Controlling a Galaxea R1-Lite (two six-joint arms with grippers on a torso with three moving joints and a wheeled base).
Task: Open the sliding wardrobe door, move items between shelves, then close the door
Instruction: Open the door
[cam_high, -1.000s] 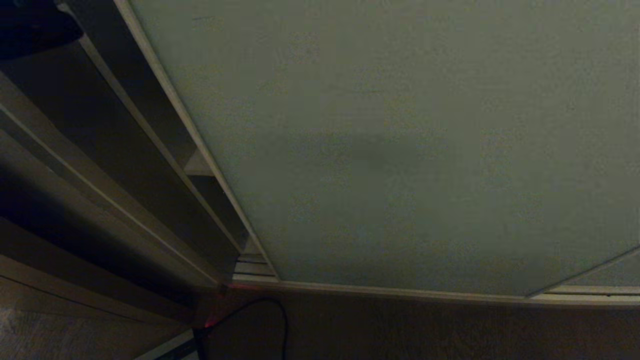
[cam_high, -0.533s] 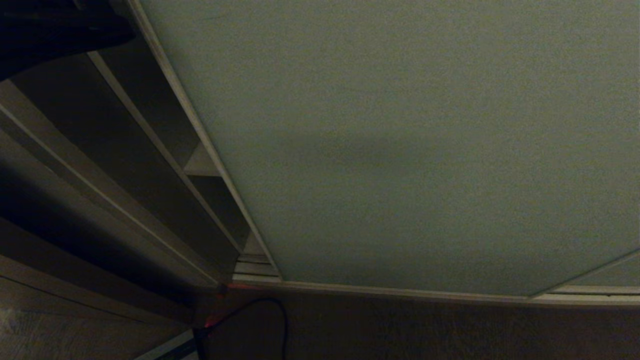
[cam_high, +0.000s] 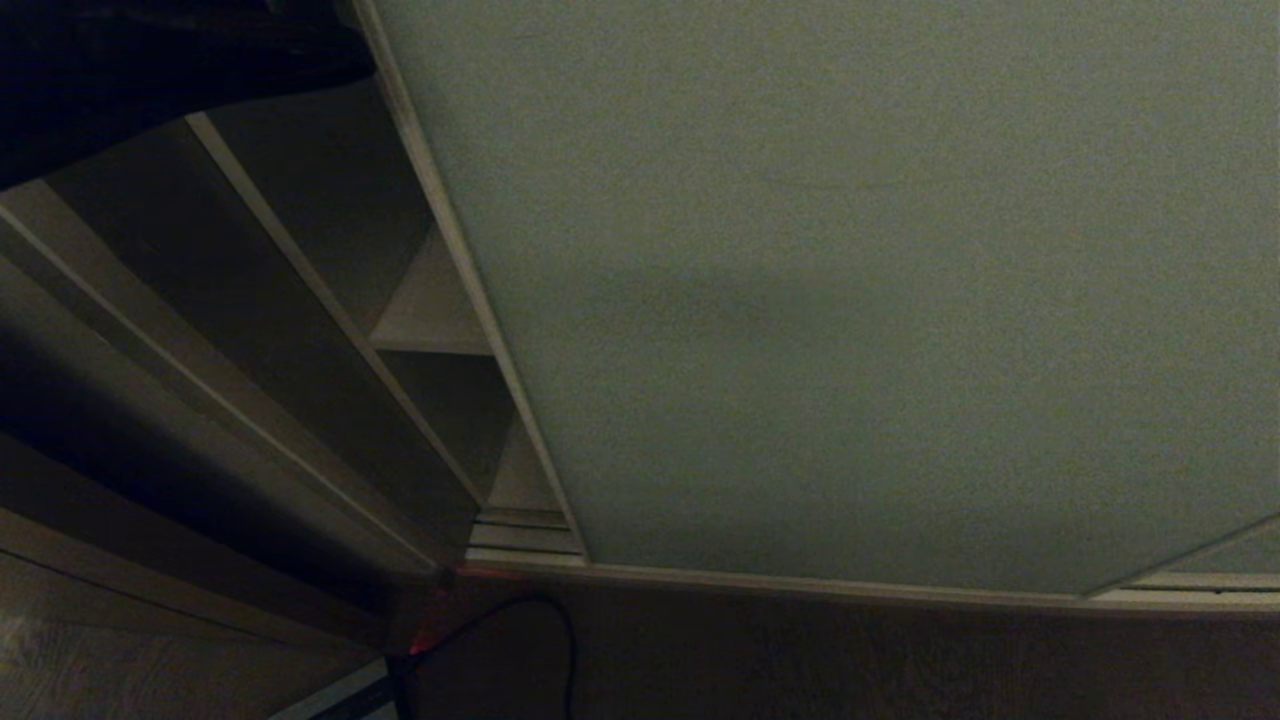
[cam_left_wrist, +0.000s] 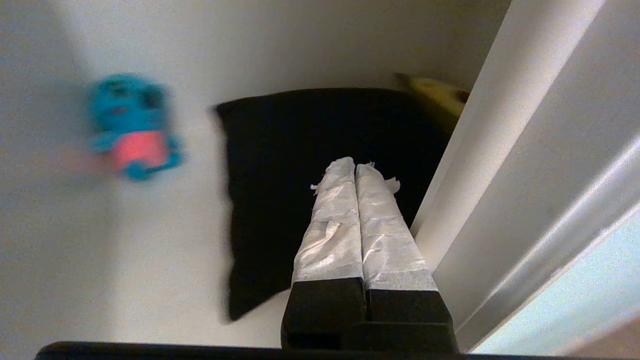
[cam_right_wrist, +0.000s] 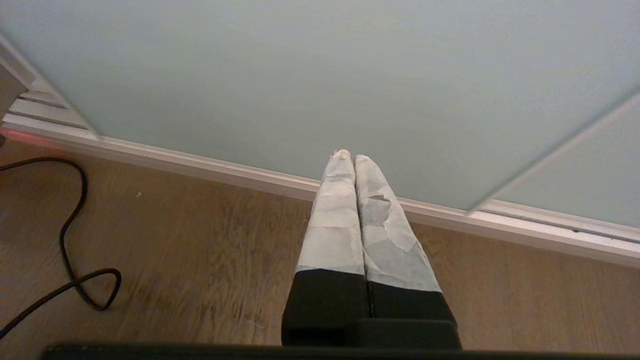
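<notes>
Two pincers show, both clenched with taped fingers pressed together and nothing between them. The left pincer (cam_left_wrist: 355, 167) points into the wardrobe over a black cushion (cam_left_wrist: 300, 165) lying on a white shelf (cam_left_wrist: 150, 250), close beside the pale frame of the sliding wardrobe door (cam_high: 850, 300). A blurred blue and pink plush toy (cam_left_wrist: 132, 125) sits apart from the cushion on the same shelf. The right pincer (cam_right_wrist: 348, 157) hangs low before the door's bottom track, above the wood floor (cam_right_wrist: 200, 250), where a black cable (cam_right_wrist: 75, 240) loops. The door covers most of the head view, leaving a gap at its left.
</notes>
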